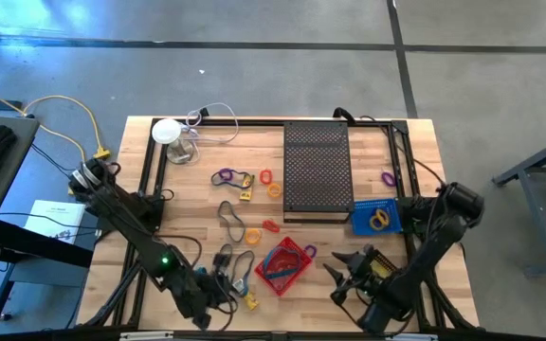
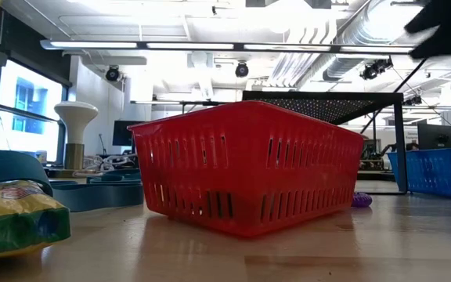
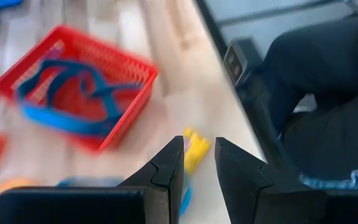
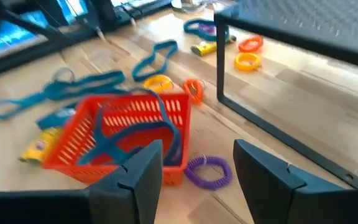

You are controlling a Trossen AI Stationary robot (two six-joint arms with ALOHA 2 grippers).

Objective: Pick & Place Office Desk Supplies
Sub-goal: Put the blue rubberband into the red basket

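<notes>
A red basket (image 1: 284, 265) stands near the table's front edge with a blue elastic loop (image 4: 135, 134) draped in it. Loose loops and rings lie around it: teal loops (image 4: 61, 90), orange rings (image 4: 248, 43), a purple coil ring (image 4: 208, 171) beside the basket. A yellow packet (image 3: 196, 151) lies just beyond my left gripper (image 3: 199, 146), which hovers left of the basket (image 1: 227, 296) with a narrow gap and nothing between its fingers. My right gripper (image 4: 197, 152) hangs right of the basket (image 1: 335, 279), partly open and empty, pointing at the basket and the purple ring.
A large black perforated tray (image 1: 316, 170) stands raised at the table's middle far side. A blue basket (image 1: 377, 218) with a yellow ring sits to its right. A white round object (image 1: 169, 133) with a cable stands far left. A black frame (image 1: 150, 180) runs along the edges.
</notes>
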